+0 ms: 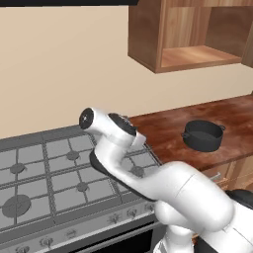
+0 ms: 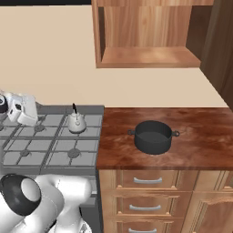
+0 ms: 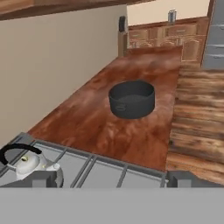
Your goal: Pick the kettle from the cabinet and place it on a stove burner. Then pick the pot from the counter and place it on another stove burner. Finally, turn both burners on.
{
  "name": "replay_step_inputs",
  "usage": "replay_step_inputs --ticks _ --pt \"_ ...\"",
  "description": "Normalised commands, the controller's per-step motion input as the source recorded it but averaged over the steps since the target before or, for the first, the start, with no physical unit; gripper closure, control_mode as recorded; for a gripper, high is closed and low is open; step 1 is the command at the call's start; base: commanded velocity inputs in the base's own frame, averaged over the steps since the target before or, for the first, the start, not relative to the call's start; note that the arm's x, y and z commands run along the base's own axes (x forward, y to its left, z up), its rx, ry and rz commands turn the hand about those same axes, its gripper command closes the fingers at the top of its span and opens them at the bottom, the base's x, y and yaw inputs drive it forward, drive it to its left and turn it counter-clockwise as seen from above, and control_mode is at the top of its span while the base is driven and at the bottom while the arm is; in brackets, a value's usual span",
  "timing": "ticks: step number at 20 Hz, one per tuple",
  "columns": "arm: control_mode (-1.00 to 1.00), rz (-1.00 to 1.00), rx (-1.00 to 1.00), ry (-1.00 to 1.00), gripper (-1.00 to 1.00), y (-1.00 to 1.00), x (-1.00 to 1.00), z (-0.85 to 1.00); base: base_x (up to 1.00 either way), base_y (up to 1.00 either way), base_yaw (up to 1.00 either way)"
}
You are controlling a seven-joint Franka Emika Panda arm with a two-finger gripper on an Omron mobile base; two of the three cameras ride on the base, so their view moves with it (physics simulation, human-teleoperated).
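- Claw (image 3: 107,178) fully open, empty, above the middle of the stove.
- Kettle (image 2: 76,123) upright on the rear-right stove burner grate, just left of the claw in the hand view.
- Pot (image 2: 154,136) on the bench (image 2: 200,145), well apart from the stove.
- Cabinet (image 2: 145,57) shelf bare.

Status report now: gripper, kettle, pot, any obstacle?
Gripper open, empty. Small pale grey-white kettle on rear stove burner. Wide dark pot on reddish-brown counter, not yet picked. Path to pot looks free.
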Motion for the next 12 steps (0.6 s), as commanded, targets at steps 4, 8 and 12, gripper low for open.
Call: replay_step_inputs --ticks 4,8,12 --pt "-1.00 0.10 0.27 -0.01 -1.00 -0.62 -0.24 0.44 0.00 0.00 0.00" --pt "-1.00 0.10 0.28 0.00 -1.00 -0.60 -0.22 0.33 0.00 0.00 0.00" --pt "-1.00 0.10 0.32 -0.02 -1.00 -0.60 -0.36 0.03 0.00 0.00 0.00"
